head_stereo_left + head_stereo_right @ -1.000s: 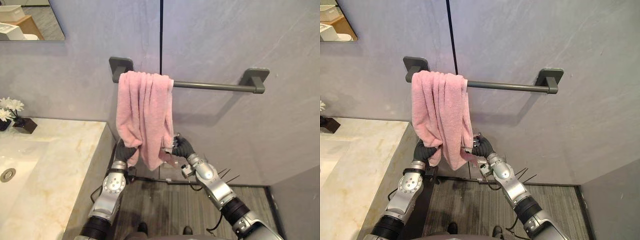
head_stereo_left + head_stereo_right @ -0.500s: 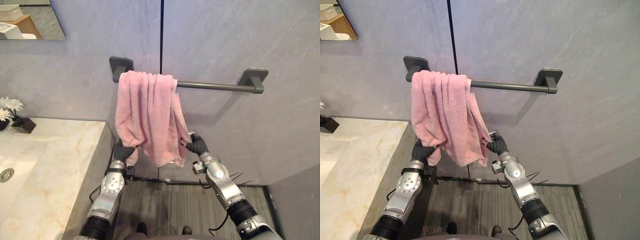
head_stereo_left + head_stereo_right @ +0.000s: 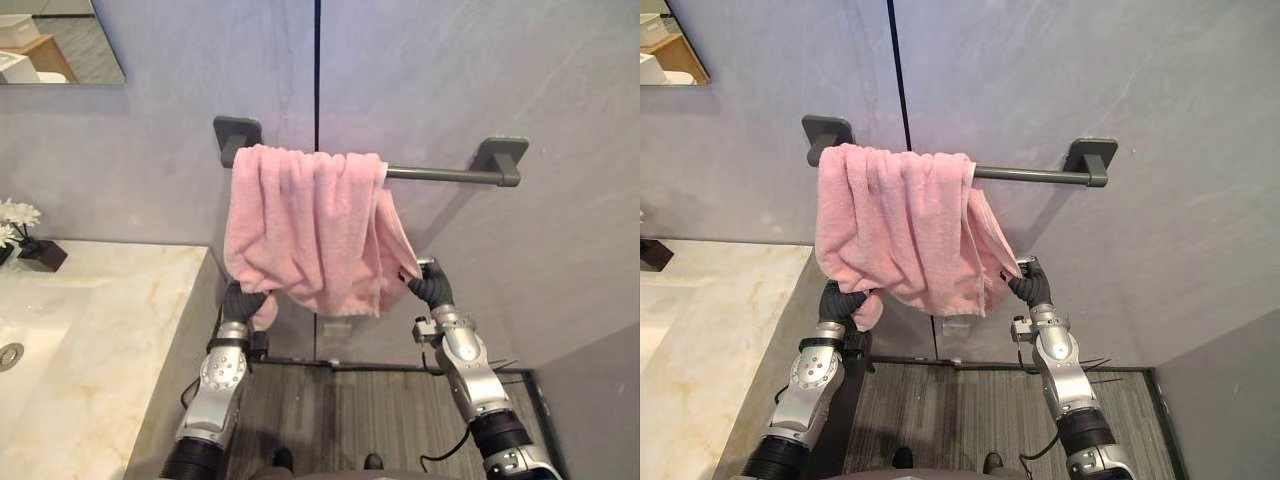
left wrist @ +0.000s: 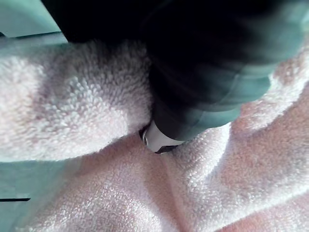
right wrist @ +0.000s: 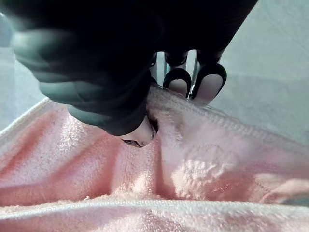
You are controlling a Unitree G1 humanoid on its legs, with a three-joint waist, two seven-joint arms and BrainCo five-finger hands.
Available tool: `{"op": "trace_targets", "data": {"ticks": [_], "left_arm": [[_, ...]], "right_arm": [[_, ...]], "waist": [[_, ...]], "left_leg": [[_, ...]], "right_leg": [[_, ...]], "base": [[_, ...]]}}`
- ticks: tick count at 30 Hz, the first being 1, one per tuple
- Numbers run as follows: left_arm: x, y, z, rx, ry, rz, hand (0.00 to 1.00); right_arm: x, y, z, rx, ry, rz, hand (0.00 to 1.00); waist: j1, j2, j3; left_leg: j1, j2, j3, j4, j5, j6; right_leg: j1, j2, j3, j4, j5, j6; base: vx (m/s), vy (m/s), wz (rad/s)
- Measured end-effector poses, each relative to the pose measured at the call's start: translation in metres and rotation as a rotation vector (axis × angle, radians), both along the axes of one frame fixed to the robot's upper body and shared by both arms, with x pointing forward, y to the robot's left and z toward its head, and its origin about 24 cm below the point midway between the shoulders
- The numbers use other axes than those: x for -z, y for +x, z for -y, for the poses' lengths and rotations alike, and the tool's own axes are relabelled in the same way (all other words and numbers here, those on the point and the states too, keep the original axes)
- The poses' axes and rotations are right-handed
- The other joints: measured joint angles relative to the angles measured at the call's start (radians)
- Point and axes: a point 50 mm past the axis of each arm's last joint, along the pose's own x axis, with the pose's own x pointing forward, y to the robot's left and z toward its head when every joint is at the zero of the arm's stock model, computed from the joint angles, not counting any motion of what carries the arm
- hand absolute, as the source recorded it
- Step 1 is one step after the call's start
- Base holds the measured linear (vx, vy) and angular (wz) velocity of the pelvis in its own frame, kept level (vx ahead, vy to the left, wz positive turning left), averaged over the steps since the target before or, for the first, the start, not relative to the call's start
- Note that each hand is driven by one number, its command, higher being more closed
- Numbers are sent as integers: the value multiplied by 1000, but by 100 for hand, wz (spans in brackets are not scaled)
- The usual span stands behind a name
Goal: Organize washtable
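Towel (image 3: pixel 315 225), one and pink, hangs over the single dark wall bar (image 3: pixel 440 174), spread from the left bracket to about the middle. On the marble counter (image 3: pixel 120 330) one small dark pot (image 3: pixel 42 255) holds white flowers (image 3: pixel 15 215). The left hand (image 3: pixel 243 298) is clenched on the towel's lower left corner. The right hand (image 3: pixel 430 287) pinches its lower right edge between thumb and fingers (image 5: pixel 207 82).
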Motion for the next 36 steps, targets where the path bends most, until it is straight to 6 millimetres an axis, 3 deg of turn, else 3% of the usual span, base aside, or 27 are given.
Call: {"op": "trace_targets", "data": {"ticks": [5, 17, 24, 36], "left_arm": [[1, 0, 3, 19, -14, -4, 100], [2, 0, 10, 24, -88, -8, 100], [4, -1, 10, 23, -96, -15, 100], [28, -7, 10, 4, -104, -121, 100]], "right_arm": [[4, -3, 4, 35, 23, -12, 100], [6, -4, 7, 94, 77, -16, 100], [6, -4, 8, 101, 77, -18, 100], [30, -9, 6, 123, 76, -119, 100]], "waist": [[-5, 0, 0], [-50, 8, 4], [-53, 45, 2], [-57, 52, 4]], "left_leg": [[2, 0, 2, -1, 0, 0], [7, -2, 8, -3, 0, 0], [12, -1, 10, -9, 0, 0], [26, -2, 9, -24, 2, -2]], "right_leg": [[0, 0, 2, 0, 0, 0], [0, 0, 5, 2, -1, 1], [1, 1, 3, 2, -1, 1], [17, 2, 3, -13, 0, 1]], "base": [[0, 0, 0], [-2, -1, 0], [0, 0, 0], [0, 0, 0]]}}
